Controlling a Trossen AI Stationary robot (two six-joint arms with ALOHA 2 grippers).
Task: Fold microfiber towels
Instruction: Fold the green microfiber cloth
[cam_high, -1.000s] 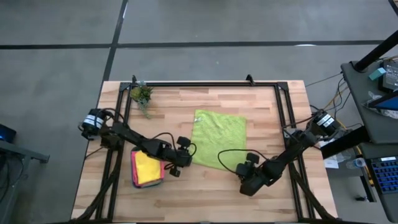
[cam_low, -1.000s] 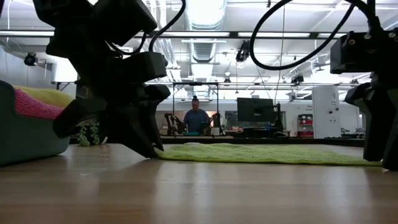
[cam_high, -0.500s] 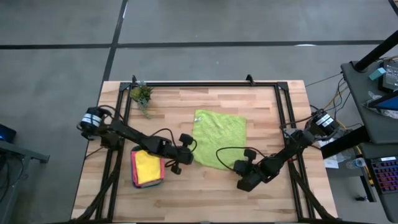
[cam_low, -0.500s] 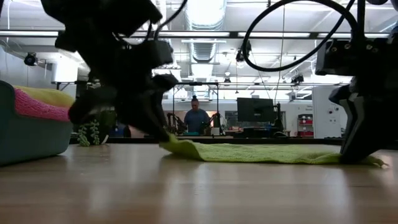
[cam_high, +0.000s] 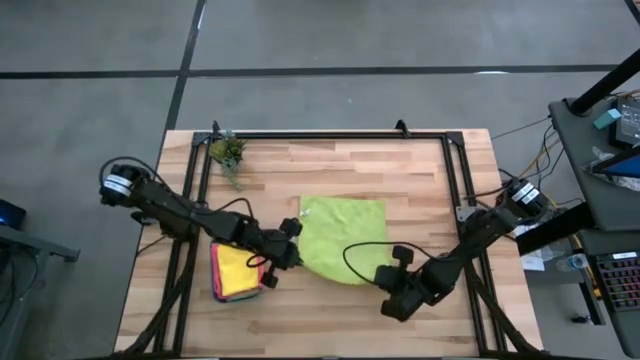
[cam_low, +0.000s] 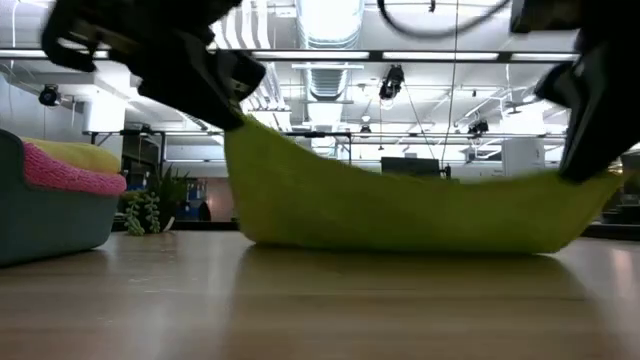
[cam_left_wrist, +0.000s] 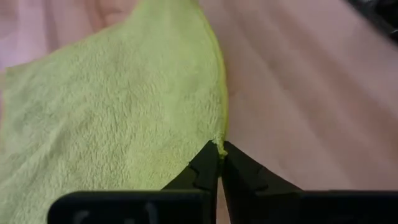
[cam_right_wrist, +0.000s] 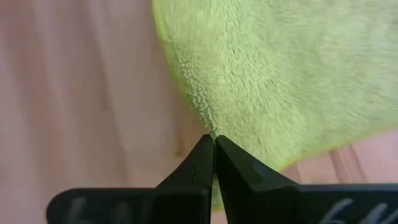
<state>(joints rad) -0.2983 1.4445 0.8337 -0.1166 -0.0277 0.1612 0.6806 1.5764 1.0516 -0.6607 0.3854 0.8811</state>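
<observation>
Lime towel (cam_low: 400, 215) between both pinching grippers

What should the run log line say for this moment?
left hand: shut on lime green towel corner | right hand: shut on other near corner | near edge lifted

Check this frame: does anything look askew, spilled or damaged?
Nothing stands out. The lime green towel sags between the left gripper and right gripper, each pinching a near corner. Remaining towels sit stacked in the teal tray; the plant is upright.
</observation>
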